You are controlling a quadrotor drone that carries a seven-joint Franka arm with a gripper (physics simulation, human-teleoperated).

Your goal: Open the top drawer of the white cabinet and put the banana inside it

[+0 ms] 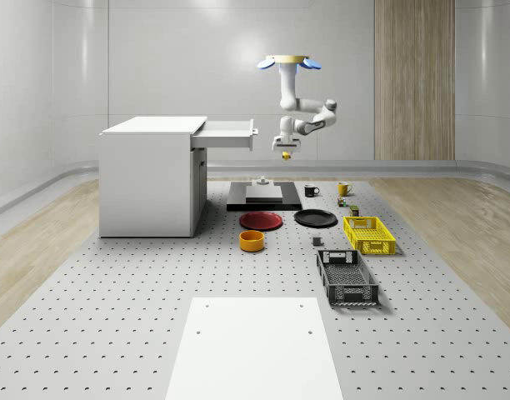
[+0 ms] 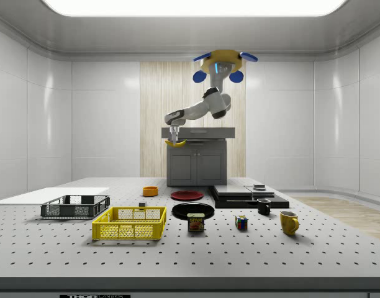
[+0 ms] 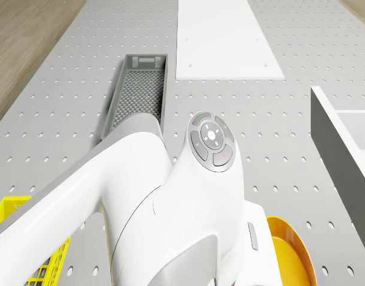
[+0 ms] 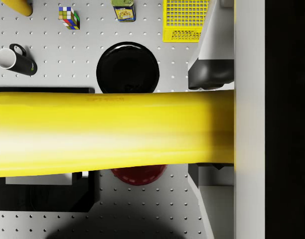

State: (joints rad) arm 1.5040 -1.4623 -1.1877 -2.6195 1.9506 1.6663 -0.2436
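A banana stretches straight across, close up, over the pegboard counter. Beyond it sit a black plate, a black mug, a colour cube and a yellow basket.

A yellow-bodied drone with blue rotors carries a glossy white jointed arm.

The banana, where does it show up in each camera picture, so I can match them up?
Whole-scene view: the banana hangs in the gripper, just off the open top drawer.
Side view: the banana is before the white cabinet.
Drone view: I can't pick it out.
Wrist view: a yellow band across the middle.
Shared landmark: the black plate.
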